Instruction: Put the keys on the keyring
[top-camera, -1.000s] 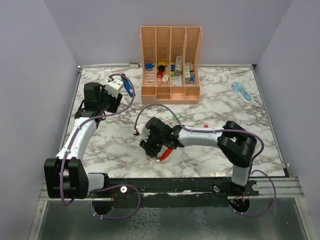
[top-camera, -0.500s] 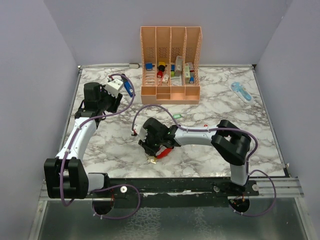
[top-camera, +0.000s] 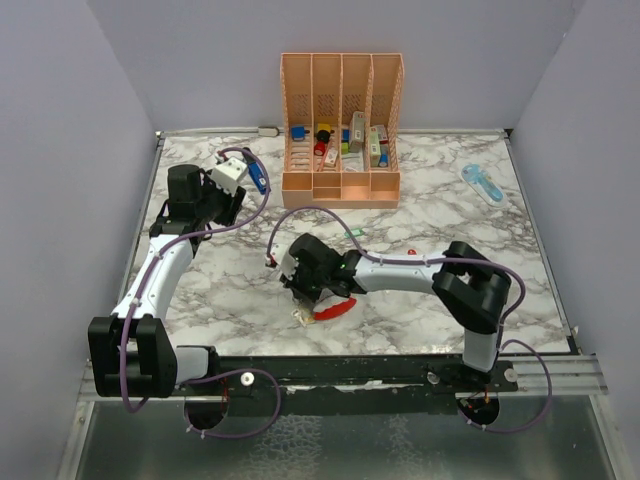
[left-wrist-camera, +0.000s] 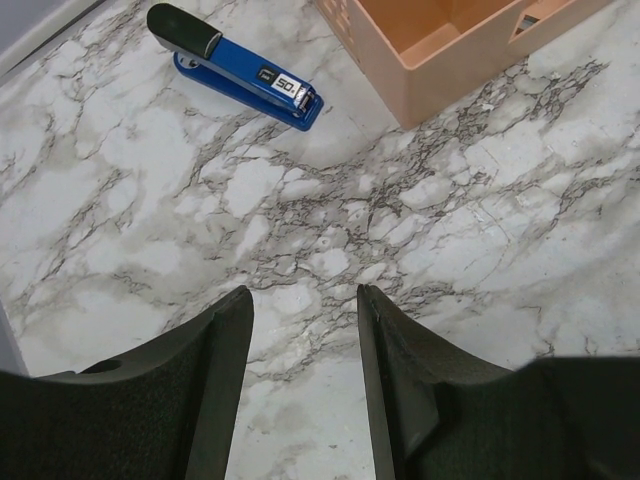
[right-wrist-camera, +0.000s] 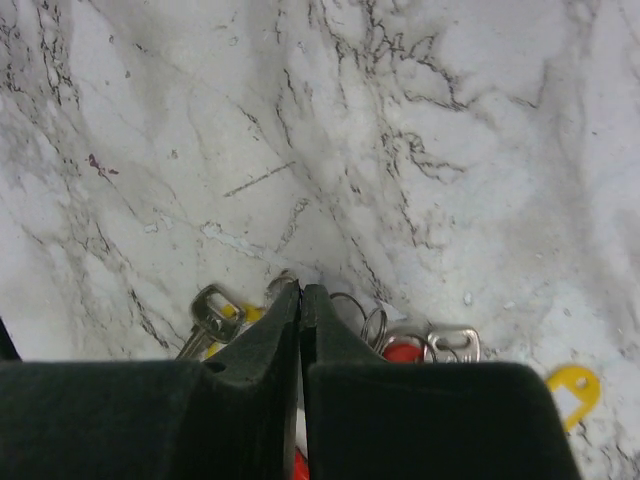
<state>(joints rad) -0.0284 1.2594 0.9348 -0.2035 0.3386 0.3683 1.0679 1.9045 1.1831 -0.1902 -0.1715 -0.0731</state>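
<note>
Since a second back the right gripper (right-wrist-camera: 300, 292) has drawn its jaws together and shifted slightly over the cluster. The left arm has not moved.

- Right jaws: pressed flat against each other, tips down at the desk (top-camera: 240, 270). A sliver of metal shows at the very tip. Cannot tell whether it is pinched or only lies behind.
- Keys (right-wrist-camera: 208, 312): bunched on the marble right at the jaw tips, near the front edge of the desk. A silver blade with a yellow head sits left of the tips. Thin wire rings, a red spot and a silver head sit to the right. A yellow piece (right-wrist-camera: 572, 385) lies a little apart, further right.
- Keyring (top-camera: 335, 309): red curved loop lying flat on the desk, just beside the right wrist and next to the keys.
- Left gripper (left-wrist-camera: 303, 295): jaws roughly half apart, nothing between them, over bare marble at the rear left.
- Blue stapler (left-wrist-camera: 240, 70): lies beyond the left jaws, near a corner of the organizer.
- Peach slotted organizer (top-camera: 340, 190): upright at the back centre, four slots.
  - First slot from the left: a blue item (top-camera: 298, 132).
  - Second slot: a black item (top-camera: 323, 133) above a red one.
  - Third and fourth slots: grey boxy pieces with green, yellow and blue bits, too small to name.
- Pale blue pen-like tool (top-camera: 483, 183): on the desk, well right of the organizer.
</note>
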